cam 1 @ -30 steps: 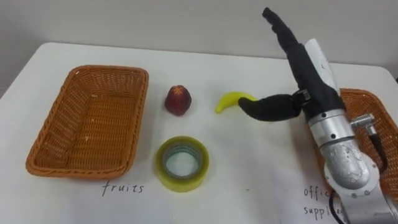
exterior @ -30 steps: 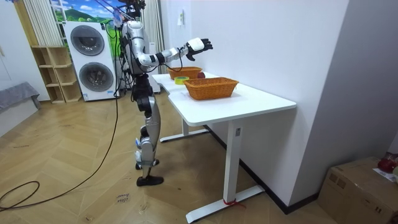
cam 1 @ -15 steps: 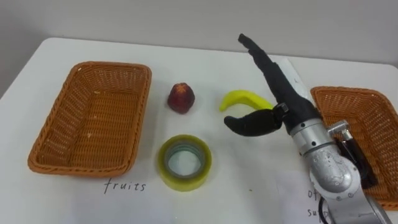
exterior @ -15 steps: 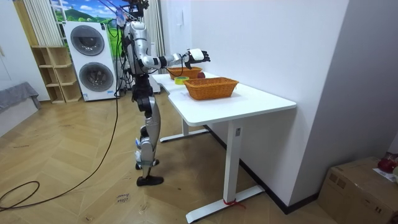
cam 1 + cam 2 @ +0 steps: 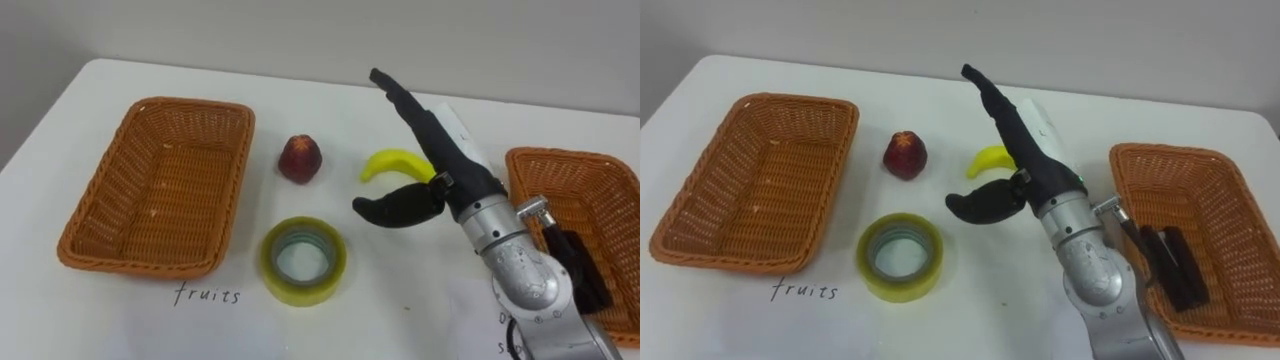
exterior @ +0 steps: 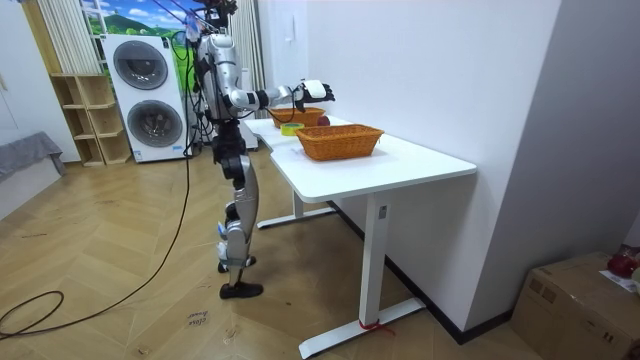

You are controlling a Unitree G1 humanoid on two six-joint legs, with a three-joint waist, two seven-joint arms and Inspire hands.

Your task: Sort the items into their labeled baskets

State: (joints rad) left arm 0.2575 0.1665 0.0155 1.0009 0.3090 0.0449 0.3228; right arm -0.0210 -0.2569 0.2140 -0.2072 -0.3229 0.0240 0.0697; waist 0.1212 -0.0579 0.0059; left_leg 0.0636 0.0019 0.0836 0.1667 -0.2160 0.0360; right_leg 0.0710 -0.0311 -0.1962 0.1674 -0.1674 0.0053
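Note:
A yellow banana [image 5: 385, 162] lies at the middle of the white table, with a red strawberry-like fruit [image 5: 300, 158] to its left. In front of them lies a roll of yellowish tape [image 5: 303, 260]. My right hand [image 5: 440, 150] is open above the banana's right end, its fingers straight and pointing to the far left and its thumb spread in front of the banana. It holds nothing. An empty wicker basket [image 5: 237, 190] stands at the left. Another wicker basket [image 5: 1130, 190] at the right holds a black object [image 5: 1170, 262].
In the room view I stand at the long side of the white table [image 6: 400, 160], which is against the wall, with my right arm stretched out over it. A washing machine [image 6: 140, 95] and shelves are behind me. Bare tabletop lies between the tape and the right basket.
My right hand has come down and moved left, from beside the right basket to over the banana. The camera has shifted a little. The fruit and the tape lie as before.

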